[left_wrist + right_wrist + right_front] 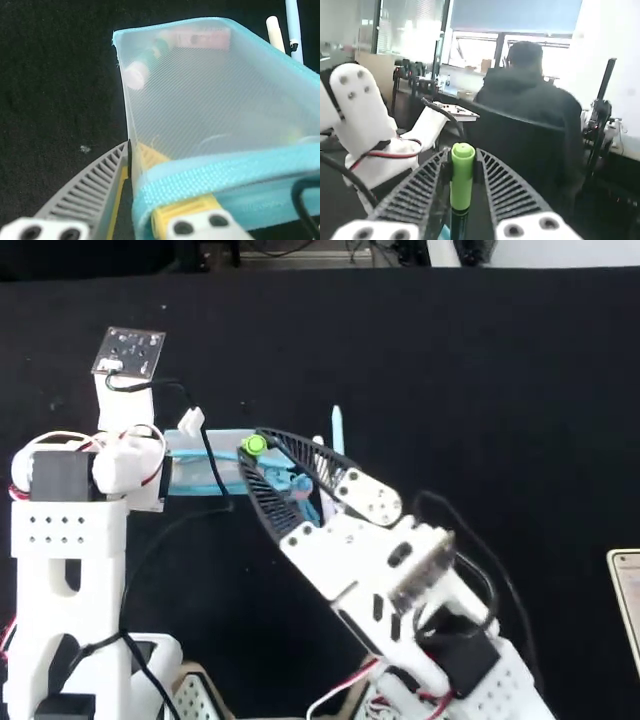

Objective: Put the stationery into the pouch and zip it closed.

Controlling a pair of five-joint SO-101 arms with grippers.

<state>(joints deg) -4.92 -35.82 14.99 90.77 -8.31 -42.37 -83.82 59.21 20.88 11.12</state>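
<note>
Clamped on one short end of the pouch with the left end effector, fingers closed on the fabric edge. Judged purpose: to steady the pouch as a fixed target instead of leaving it loose on the tabletop. Visible inside through the clear wall: a white-capped tube and a pink block.

Gripped tight in the right end effector: a green marker, green end at the fingertips, dark barrel hanging down below them. Positioned in the high view with that green end at the pouch's far edge, partway along. Probably carried upright, crosswise to the fingers, so as to enter the pouch nose-first.

Lying on the tabletop just beyond the pouch, not yet loaded: a light blue pen and a white stick. Cannot tell how far the zip stands open. Leave zipping until both are inside.
</note>
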